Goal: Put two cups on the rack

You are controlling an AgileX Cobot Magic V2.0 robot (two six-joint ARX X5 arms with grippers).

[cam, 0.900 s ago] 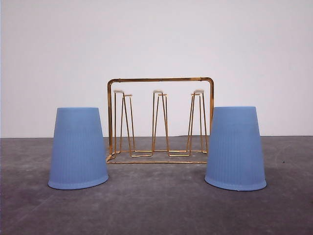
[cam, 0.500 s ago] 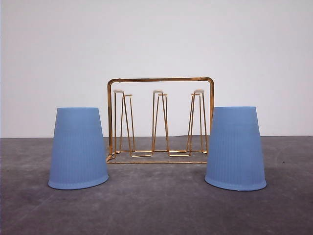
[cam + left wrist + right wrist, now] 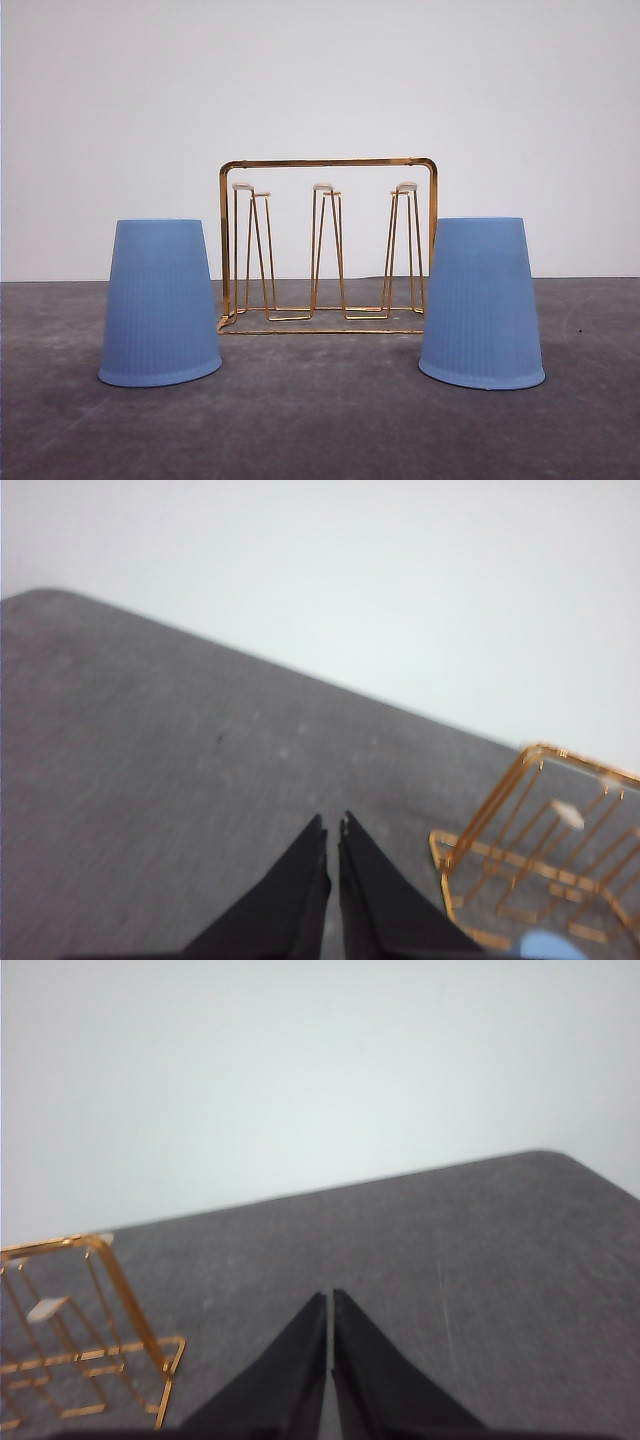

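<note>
A: Where do the cups stand?

B: Both are upside down on the dark grey bench (image 3: 320, 430), rims flat on the surface. The left cup (image 3: 160, 303) is at the left, the right cup (image 3: 481, 303) at the right, well apart from each other. Both are light blue, tapered and finely ribbed.

A: And the rack?

B: The gold wire rack (image 3: 328, 246) stands between them and a little farther back, upright in front of the white wall (image 3: 320, 80). Its arched frame rises above the narrow hairpin pegs (image 3: 325, 250), which have white tips. Every peg is bare. The right cup overlaps the frame's right post in the front view; whether they touch I cannot tell. The left cup sits just beside the frame's left post.

A: What about the left end effector?

B: In the left wrist view the left end effector (image 3: 333, 830) hangs over bare bench, its two black fingers (image 3: 300, 890) brought together to a thin slit, gripping nothing. A corner of the rack (image 3: 535, 855) lies off to one side, and a sliver of blue cup (image 3: 553, 946) shows at the edge.

A: The right one?

B: Same posture. The right end effector (image 3: 330, 1305) has its fingers (image 3: 375, 1380) pressed nearly tip to tip, with nothing between them, above bare bench. The rack's end (image 3: 90, 1330) is blurred beside it.
</note>
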